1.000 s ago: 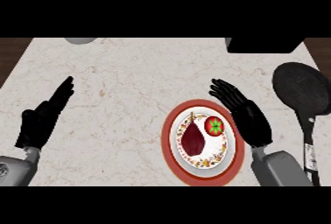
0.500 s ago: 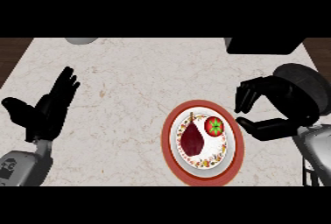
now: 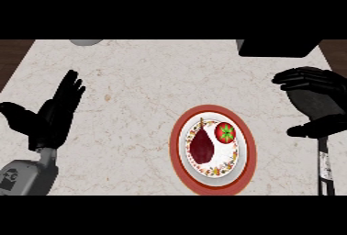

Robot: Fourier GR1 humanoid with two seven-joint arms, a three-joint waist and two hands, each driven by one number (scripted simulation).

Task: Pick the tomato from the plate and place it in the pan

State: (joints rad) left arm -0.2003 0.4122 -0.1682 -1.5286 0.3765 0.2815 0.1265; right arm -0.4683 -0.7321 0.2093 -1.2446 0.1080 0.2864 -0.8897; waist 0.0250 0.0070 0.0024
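A red tomato [image 3: 226, 132] with a green stalk lies on the right side of a white plate [image 3: 214, 173] with a red rim, next to a dark red vegetable [image 3: 201, 147]. My right hand [image 3: 316, 101] hovers to the right of the plate, apart from the tomato, fingers loosely bent and holding nothing. It covers most of the dark pan; only the pan's handle [image 3: 326, 167] shows below it. My left hand [image 3: 53, 114] rests open at the left, fingers up.
A black box-like object [image 3: 278, 47] stands at the counter's far right edge. A grey round object [image 3: 86, 42] peeks in at the far left. Dark wood [image 3: 12, 57] borders the marble counter on the left.
My right hand has swung from beside the plate to the right, over the pan. My left hand has lifted a little and spread its fingers.
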